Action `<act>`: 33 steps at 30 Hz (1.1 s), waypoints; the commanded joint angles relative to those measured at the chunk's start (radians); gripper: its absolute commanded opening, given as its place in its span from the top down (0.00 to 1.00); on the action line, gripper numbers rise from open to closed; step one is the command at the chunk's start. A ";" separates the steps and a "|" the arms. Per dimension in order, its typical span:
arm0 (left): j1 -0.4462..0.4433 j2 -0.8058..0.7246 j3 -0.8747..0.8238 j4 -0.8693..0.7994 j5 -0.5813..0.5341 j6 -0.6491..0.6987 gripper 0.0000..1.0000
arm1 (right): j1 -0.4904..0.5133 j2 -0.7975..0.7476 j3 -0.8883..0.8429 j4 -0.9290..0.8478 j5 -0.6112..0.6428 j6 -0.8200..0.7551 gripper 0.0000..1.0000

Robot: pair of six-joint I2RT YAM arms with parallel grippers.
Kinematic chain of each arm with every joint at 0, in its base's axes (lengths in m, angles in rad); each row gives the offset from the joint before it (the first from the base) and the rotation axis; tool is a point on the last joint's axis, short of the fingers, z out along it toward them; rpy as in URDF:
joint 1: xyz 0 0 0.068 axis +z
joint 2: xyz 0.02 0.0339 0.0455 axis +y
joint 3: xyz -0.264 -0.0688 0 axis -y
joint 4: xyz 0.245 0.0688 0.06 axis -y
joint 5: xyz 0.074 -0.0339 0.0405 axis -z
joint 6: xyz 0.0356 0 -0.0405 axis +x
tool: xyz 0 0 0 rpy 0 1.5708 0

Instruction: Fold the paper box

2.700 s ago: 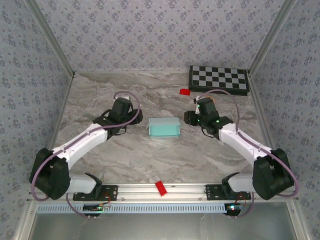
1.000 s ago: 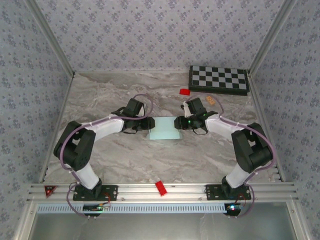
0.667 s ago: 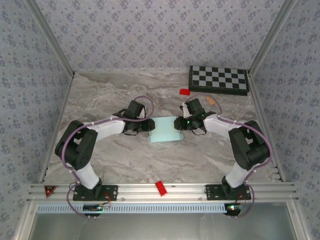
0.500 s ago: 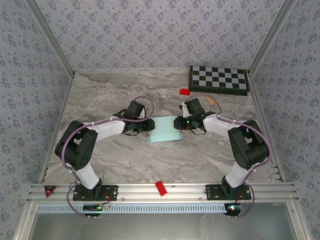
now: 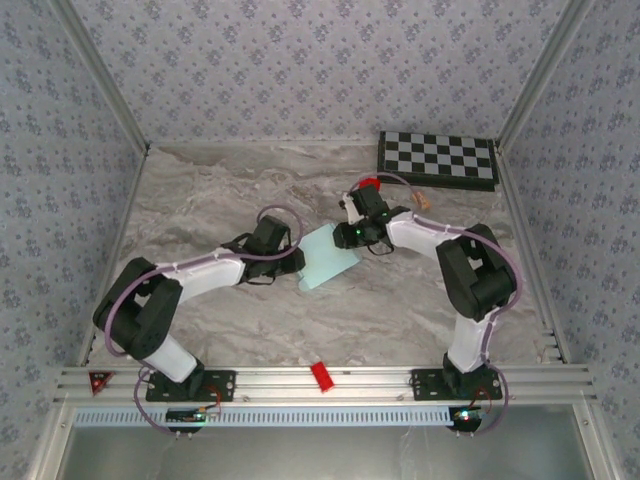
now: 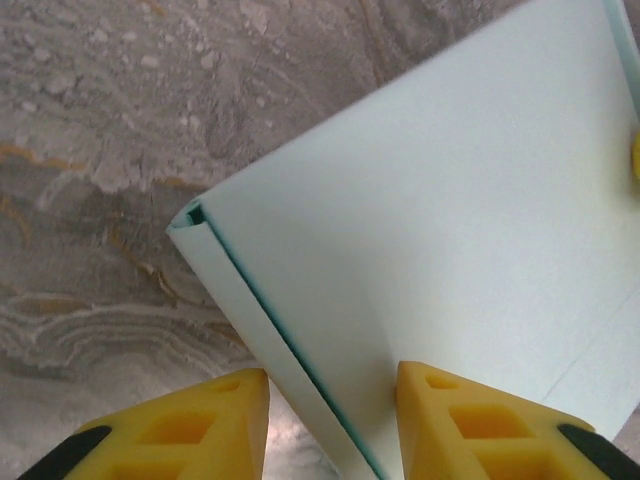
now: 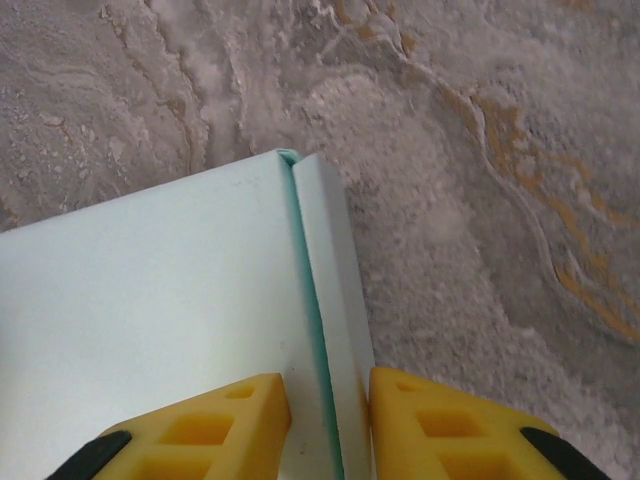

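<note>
Left gripper (image 6: 330,405) part open around raised side flap of paper box (image 5: 328,257); right gripper (image 7: 330,410) pinching opposite flap. Box mid-way across marble table (image 5: 200,190), skewed between both grippers. Risk: uneven pull twists thin card, creasing panel or slipping flap from shallow pinch

Nothing legible: the paper box (image 5: 328,258) is blank card (both wrist views agree), and the checkerboard (image 5: 437,160) at one o'clock bears plain squares only.
</note>
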 commanded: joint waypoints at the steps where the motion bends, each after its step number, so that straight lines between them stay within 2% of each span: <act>1: -0.055 -0.017 -0.040 -0.073 -0.027 -0.048 0.62 | 0.031 0.096 0.061 -0.147 0.070 -0.075 0.70; 7: -0.111 -0.024 -0.064 -0.069 -0.047 -0.093 0.60 | 0.054 0.175 0.178 -0.201 0.111 -0.125 0.70; 12: -0.145 -0.048 -0.047 -0.089 -0.060 -0.101 0.57 | 0.067 0.182 0.244 -0.231 0.136 -0.138 0.68; 20: -0.143 -0.144 0.038 -0.172 -0.114 -0.042 0.38 | 0.040 0.072 0.271 -0.244 0.148 -0.116 0.57; 27: -0.111 -0.160 0.156 -0.320 -0.211 0.102 0.32 | -0.022 -0.108 0.158 -0.197 0.107 -0.052 0.54; 30: -0.050 -0.144 0.184 -0.310 -0.157 0.194 0.28 | -0.046 -0.198 0.056 -0.151 0.091 -0.015 0.54; 33: 0.013 -0.109 0.202 -0.268 -0.050 0.304 0.22 | -0.062 -0.292 -0.071 -0.111 0.069 0.021 0.53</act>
